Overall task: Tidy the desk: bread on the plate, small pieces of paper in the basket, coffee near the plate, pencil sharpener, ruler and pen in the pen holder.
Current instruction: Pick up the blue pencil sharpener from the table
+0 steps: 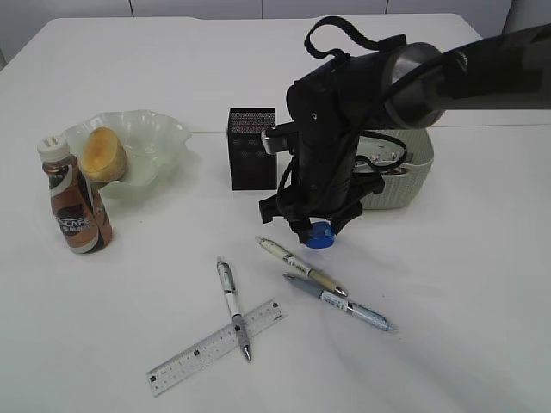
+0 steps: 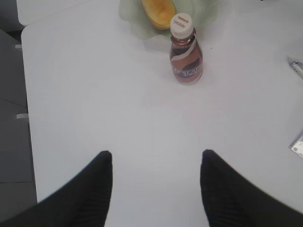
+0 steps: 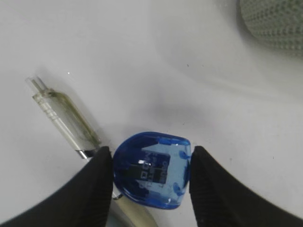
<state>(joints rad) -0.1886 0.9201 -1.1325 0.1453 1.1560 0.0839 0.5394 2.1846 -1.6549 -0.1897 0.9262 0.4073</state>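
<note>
My right gripper [image 1: 317, 225] is shut on the blue pencil sharpener [image 1: 321, 235], low over the table; in the right wrist view both fingers [image 3: 150, 158] press the sharpener [image 3: 152, 176]. A beige pen [image 1: 301, 267] lies right beside it, also in the right wrist view [image 3: 64, 118]. A grey-blue pen [image 1: 340, 303], a white pen [image 1: 232, 303] and a clear ruler [image 1: 215, 346] lie in front. The black pen holder [image 1: 251, 148] stands behind. Bread [image 1: 103, 153] sits on the green plate [image 1: 164, 138], the coffee bottle [image 1: 76, 206] beside it. My left gripper [image 2: 156, 161] is open and empty.
A grey basket [image 1: 405, 185] with pieces of paper [image 1: 383, 159] in it stands just right of my right arm, and its wall shows in the right wrist view [image 3: 274, 23]. The left wrist view shows the coffee [image 2: 186, 49], the bread [image 2: 158, 12] and the table's left edge [image 2: 26, 118].
</note>
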